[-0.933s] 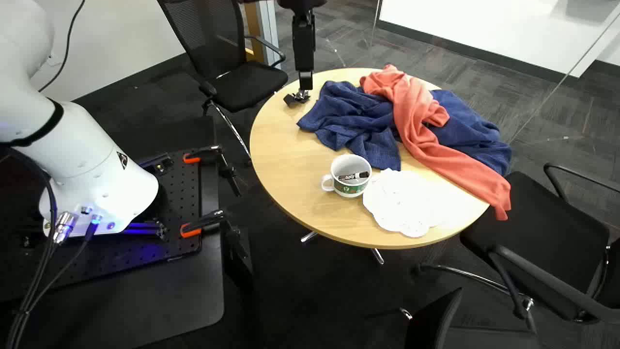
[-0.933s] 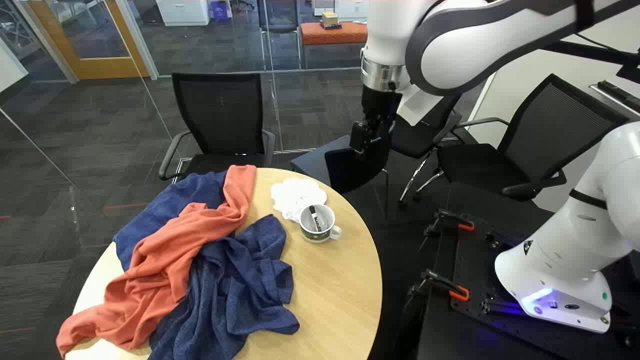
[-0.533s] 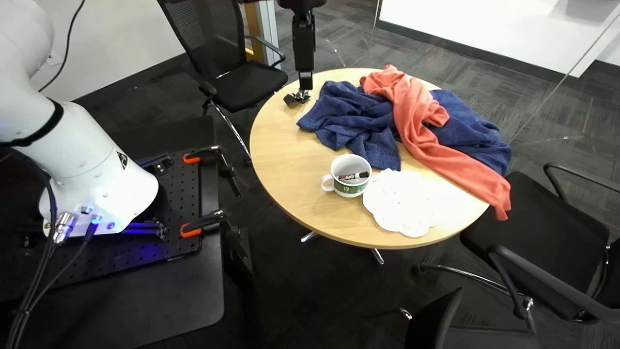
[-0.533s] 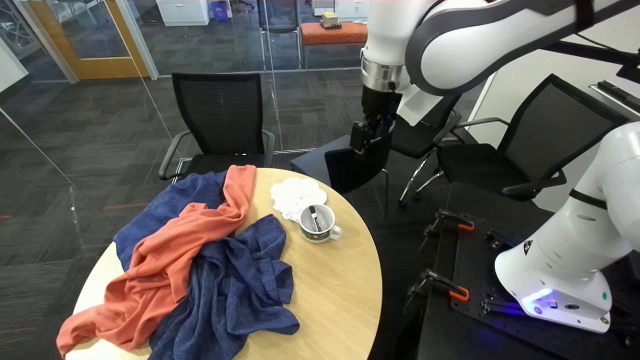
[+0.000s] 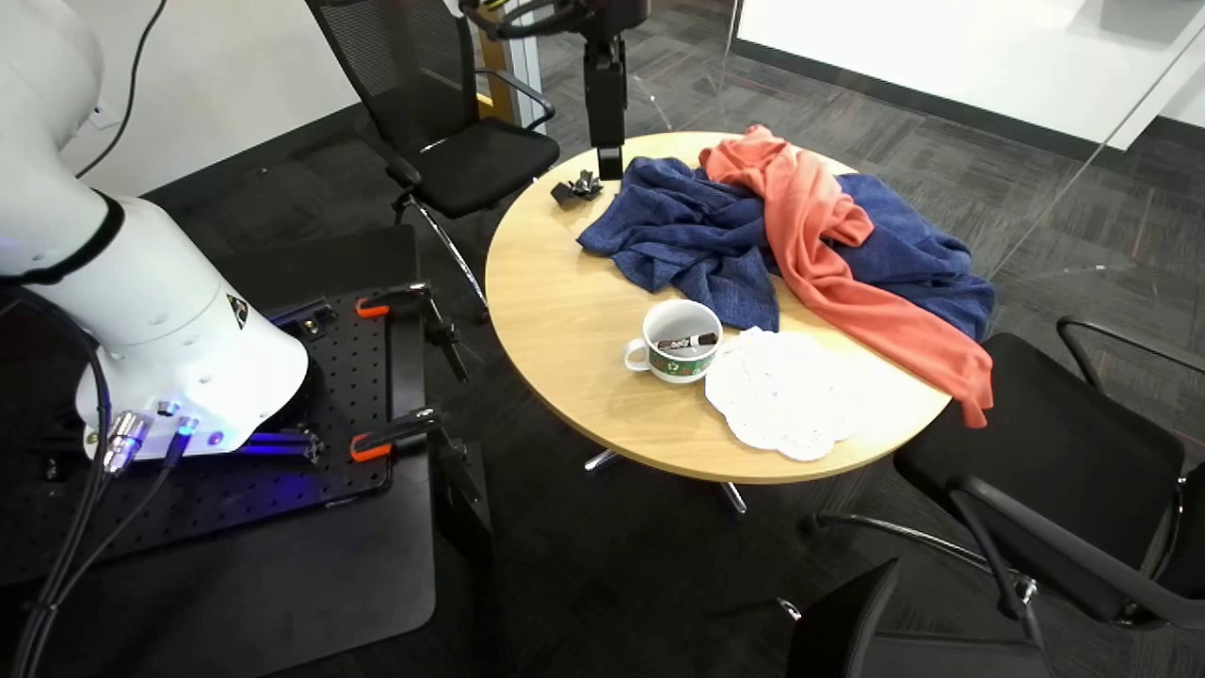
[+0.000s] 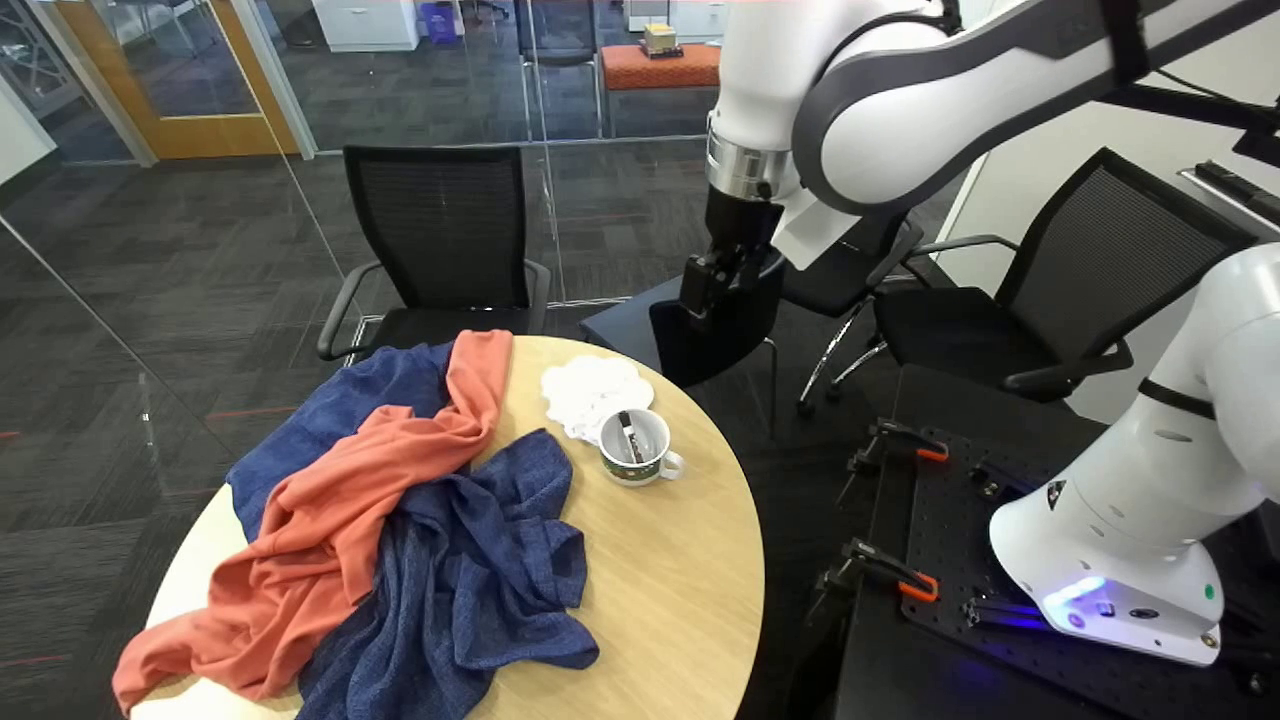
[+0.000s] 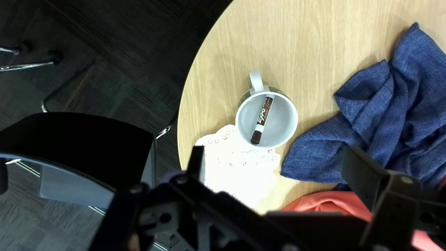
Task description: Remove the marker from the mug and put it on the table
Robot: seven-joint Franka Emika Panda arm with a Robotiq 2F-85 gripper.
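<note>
Fingers [image 7: 360,170] spread as wide as mine could, I judge, strike the rim of the mug [image 7: 280,120] on the way down and tip it. It stands near the edge of the worktop [image 7: 306,42] on the side of my base [image 5: 198,363], so a shove that way might send it over. The blue cloth [image 7: 383,115] just beside it could snag a finger, and a marker [image 7: 263,111] laid too close to that edge might roll off. For now the marker lies slantwise inside the mug; whether either end clears the rim I cannot tell. My gripper [image 7: 274,155] holds nothing and hangs above, well apart from it; in the wrist view the marker shows ahead of the fingertips, nearer the one at that view's left.
</note>
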